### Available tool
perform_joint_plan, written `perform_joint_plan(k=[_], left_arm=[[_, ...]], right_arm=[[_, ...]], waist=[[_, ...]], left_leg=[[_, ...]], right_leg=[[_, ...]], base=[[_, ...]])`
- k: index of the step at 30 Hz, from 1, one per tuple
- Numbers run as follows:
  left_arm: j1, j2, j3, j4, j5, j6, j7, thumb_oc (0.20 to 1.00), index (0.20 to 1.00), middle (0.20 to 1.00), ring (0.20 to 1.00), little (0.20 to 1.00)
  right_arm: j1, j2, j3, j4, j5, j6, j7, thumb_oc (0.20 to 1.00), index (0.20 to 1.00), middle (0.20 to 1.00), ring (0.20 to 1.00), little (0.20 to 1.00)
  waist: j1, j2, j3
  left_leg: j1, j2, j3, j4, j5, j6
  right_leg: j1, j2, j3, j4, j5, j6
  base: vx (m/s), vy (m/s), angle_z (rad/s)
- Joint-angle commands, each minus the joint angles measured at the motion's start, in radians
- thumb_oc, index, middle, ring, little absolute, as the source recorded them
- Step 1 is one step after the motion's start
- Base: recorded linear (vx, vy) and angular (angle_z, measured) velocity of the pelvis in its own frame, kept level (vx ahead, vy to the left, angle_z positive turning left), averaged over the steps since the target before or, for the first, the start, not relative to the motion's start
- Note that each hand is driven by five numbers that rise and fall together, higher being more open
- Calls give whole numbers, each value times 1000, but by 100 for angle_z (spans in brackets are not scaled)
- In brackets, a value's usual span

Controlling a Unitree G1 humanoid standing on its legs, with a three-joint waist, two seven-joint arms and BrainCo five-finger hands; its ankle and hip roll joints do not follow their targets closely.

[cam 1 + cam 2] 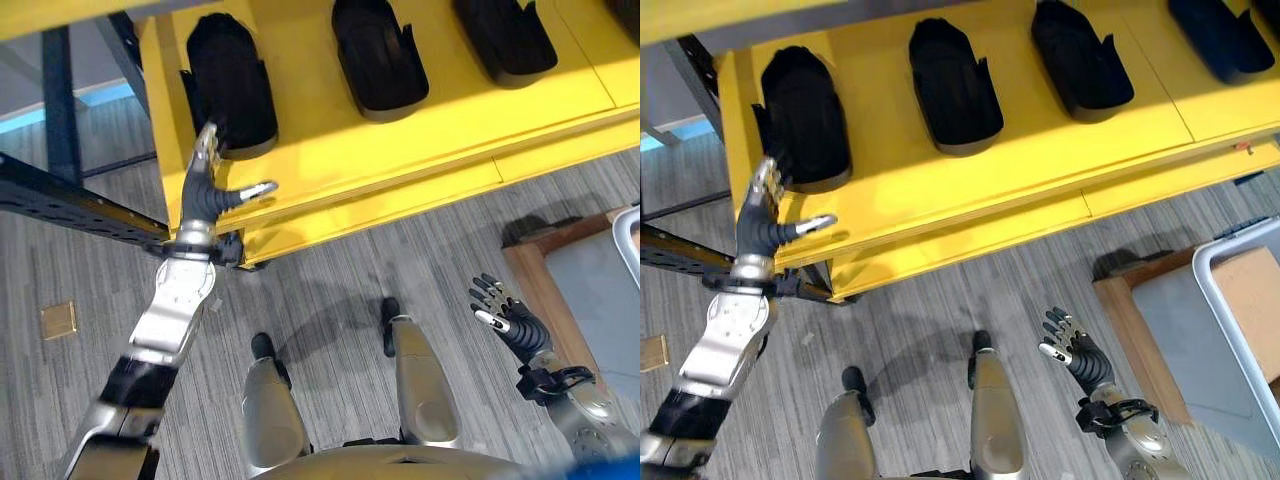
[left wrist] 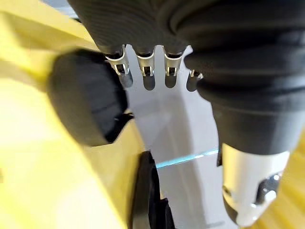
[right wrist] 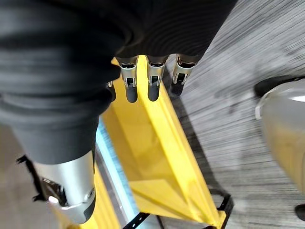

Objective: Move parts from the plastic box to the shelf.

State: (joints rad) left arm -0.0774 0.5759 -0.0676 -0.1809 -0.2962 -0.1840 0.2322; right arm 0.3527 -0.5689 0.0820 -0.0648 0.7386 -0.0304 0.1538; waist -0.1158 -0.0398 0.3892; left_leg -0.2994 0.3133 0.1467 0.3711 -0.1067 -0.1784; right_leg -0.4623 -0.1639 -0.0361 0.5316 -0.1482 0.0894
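Right hand open, empty; left hand open beside part, long axis shelf-depthwise.

The yellow shelf carries four black parts in a row; bare yellow strips lie between them and along the shelf's front edge. The leftmost part sits just beyond the left hand. Below the shelf's front, grey floor lies open.
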Motion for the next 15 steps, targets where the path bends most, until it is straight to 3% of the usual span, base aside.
perform_joint_plan(k=[1,2,5,8,15], left_arm=[[13,25,31,-38,-73,-69,-76,1000,1000,1000,1000,1000],[37,26,37,-48,-81,-68,-87,1000,1000,1000,1000,1000],[114,23,51,-69,-98,-62,-125,1000,1000,1000,1000,1000],[211,-9,45,-87,-237,-49,-196,1000,1000,1000,1000,1000],[411,-52,51,2,-357,26,-304,1000,1000,1000,1000,1000]], right_arm=[[5,8,-28,-78,-28,-53,6,1000,1000,1000,1000,1000],[2,7,-27,-81,-30,-54,6,1000,1000,1000,1000,1000],[6,6,-34,-85,-37,-49,12,1000,1000,1000,1000,1000],[8,19,-44,-85,-36,-44,16,1000,1000,1000,1000,1000],[23,40,-67,-51,-78,-15,27,1000,1000,1000,1000,1000]], waist=[[-8,-13,-56],[-5,-12,-56],[1,-4,-72],[8,8,-104],[24,28,-195]], left_leg=[[-42,-39,-42,5,57,61],[-38,-41,-37,-17,88,68],[2,-49,-41,-72,110,69],[69,-53,-37,-155,138,74],[201,-66,-21,-306,188,79]], right_leg=[[74,-6,-36,-49,36,25],[78,-5,-42,-69,61,20],[120,-3,-54,-112,70,26],[181,-5,-72,-176,88,40],[320,-10,-111,-325,120,62]], base=[[-58,-5,16],[-62,2,13],[-4,7,11],[56,32,10],[54,36,5]])
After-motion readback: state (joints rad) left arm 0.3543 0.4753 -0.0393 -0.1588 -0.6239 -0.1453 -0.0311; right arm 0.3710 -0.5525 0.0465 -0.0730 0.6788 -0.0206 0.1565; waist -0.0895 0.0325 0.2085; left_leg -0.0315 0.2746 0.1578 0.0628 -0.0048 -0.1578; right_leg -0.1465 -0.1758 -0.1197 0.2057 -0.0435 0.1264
